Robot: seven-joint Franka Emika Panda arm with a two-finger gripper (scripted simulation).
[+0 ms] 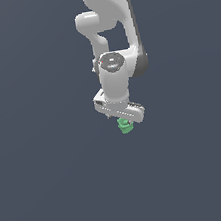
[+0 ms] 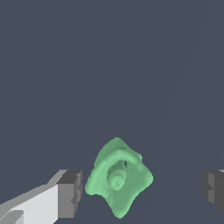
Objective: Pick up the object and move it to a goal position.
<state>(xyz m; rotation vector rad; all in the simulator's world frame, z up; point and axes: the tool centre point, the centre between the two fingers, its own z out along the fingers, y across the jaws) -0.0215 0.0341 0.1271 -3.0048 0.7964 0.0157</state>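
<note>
The gripper (image 1: 125,122) sits right over the green piece (image 2: 118,177) on the worktop (image 1: 53,182), fingers (image 2: 70,192) spread wide either side without touching, so looks like grabbing, lifting and moving are all left.

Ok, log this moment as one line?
phase: pre-grasp | gripper: open, straddling green piece | fingers: not touching | lift: not started
</note>
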